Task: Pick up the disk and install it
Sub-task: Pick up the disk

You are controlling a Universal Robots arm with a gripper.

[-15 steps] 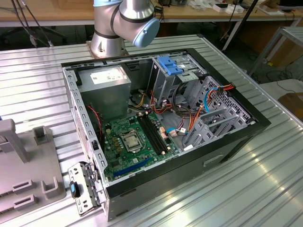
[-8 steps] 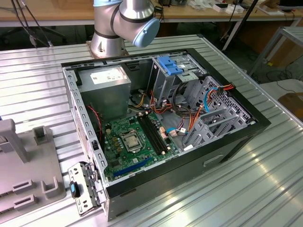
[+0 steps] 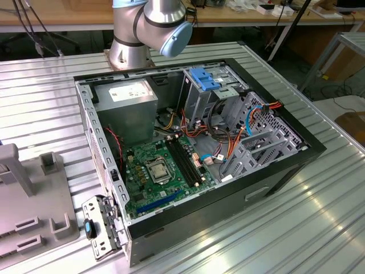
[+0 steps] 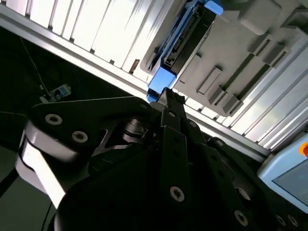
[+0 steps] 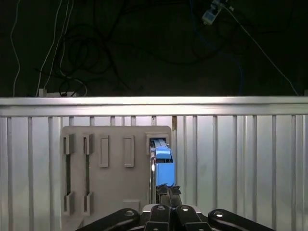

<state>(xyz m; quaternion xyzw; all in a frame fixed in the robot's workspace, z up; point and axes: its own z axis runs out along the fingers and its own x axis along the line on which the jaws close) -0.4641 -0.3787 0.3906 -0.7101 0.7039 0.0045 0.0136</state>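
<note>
The disk (image 5: 163,166) stands on edge in a slot of the grey holder (image 5: 115,183), its bright blue carrier facing me. In the second wrist view the disk (image 4: 185,41) runs slantwise, grey-black between blue end tabs. My gripper (image 5: 169,190) sits right at the disk's near blue end tab, its two fingers drawn together with nothing between them. The same gripper (image 4: 167,96) meets that tab in the second wrist view. The open computer case (image 3: 85,114) lies on the table, a tall grey drive bay with a blue bracket (image 3: 203,79) at its back.
The holder (image 3: 40,205) stands at the exterior view's left on the ribbed metal table (image 3: 296,228). The arm's base (image 3: 134,45) rises behind the case. Loose cables (image 3: 222,142) and a motherboard (image 3: 159,171) lie inside the case. Beyond the table edge (image 5: 154,102) the floor is dark, with wires.
</note>
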